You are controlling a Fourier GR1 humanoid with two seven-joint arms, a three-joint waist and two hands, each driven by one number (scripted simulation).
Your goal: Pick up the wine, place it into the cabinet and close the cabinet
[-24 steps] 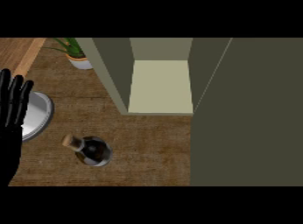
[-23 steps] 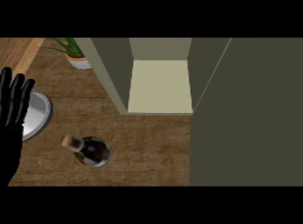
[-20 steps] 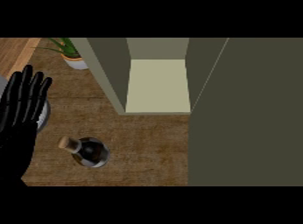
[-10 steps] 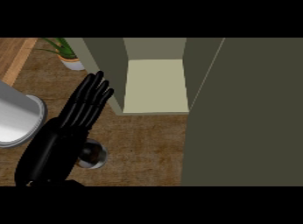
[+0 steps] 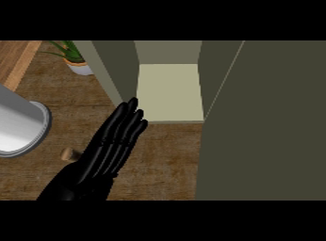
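Stretched flat with straight fingers held close together, the left hand [image 5: 103, 155] is seen coming in from the near left, nothing being gripped; its fingertips reach toward the near edge of the open cabinet [image 5: 167, 92]. Just left of the palm, only the cork-coloured top of the wine [image 5: 70, 154] is seen on the wooden counter [image 5: 158, 160]; the rest of the bottle is hidden under the hand, so its long axis cannot be judged fully, though the top points left. At the left edge, a grey object [image 5: 9, 124] is seen as a large cylinder above the counter. Further off, the cabinet's pale floor is shown between two olive walls, and its door [image 5: 277, 122] stands open at the right, filling that side. At the far left, a potted plant [image 5: 75, 59] is placed beside the cabinet's wall.
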